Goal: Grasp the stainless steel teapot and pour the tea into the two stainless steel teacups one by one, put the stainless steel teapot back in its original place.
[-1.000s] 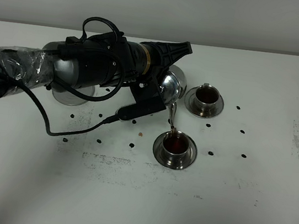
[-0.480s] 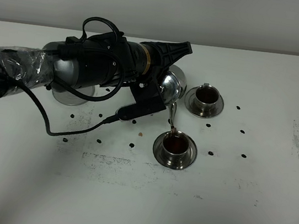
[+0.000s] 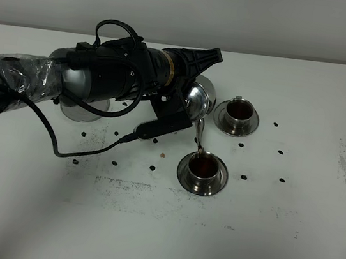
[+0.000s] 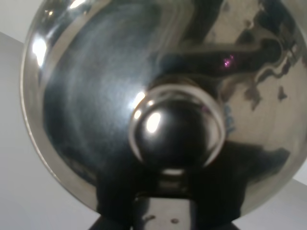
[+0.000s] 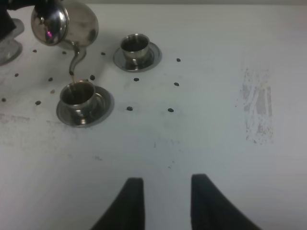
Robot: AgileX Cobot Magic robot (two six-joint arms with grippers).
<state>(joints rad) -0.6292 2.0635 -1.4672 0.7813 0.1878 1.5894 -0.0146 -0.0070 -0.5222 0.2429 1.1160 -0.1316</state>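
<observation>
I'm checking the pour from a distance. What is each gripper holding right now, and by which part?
The left gripper holds the stainless steel teapot, tilted over the near teacup; the held part is hidden. The right gripper holds nothing.

one teapot (image 3: 199, 101), two teacups (image 3: 204, 167) (image 3: 239, 110), three saucers (image 3: 183, 173) (image 3: 251, 124) (image 3: 75, 112), two tools (image 3: 186, 102) (image 5: 163, 199)

Robot lab, bare white worktable (image 3: 285, 248), plain grey wall (image 3: 240, 16)

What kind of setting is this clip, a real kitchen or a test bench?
Likely a lab test bench: a bare white tabletop scattered with small dark marks, a plain pale wall behind, and only a shiny steel teapot and two small steel cups on saucers.
</observation>
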